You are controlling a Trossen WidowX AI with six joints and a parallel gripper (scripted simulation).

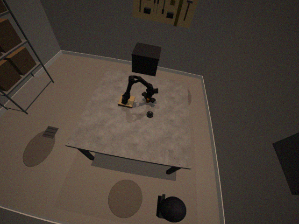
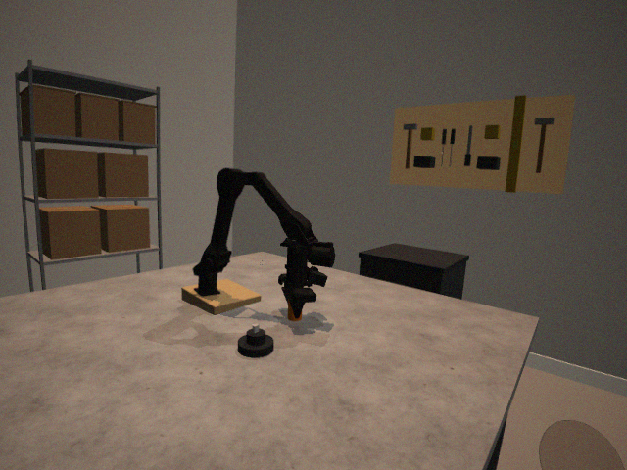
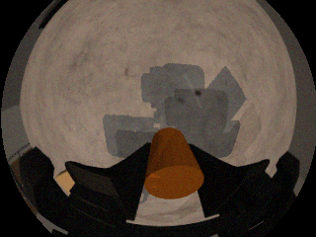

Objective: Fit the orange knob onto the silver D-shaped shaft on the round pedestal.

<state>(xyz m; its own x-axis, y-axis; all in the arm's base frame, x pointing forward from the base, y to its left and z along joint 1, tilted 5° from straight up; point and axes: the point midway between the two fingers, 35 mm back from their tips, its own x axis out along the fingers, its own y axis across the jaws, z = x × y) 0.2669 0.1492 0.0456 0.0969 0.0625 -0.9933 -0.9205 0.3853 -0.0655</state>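
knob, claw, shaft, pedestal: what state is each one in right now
knob: gripped in the claw, low over the table, not on the shaft
claw: shut on the knob, pointing down
shaft: bare, upright on the pedestal
pedestal: on the table, apart from the knob

claw [image 2: 295, 306] fingers frame the orange knob [image 2: 293, 314].
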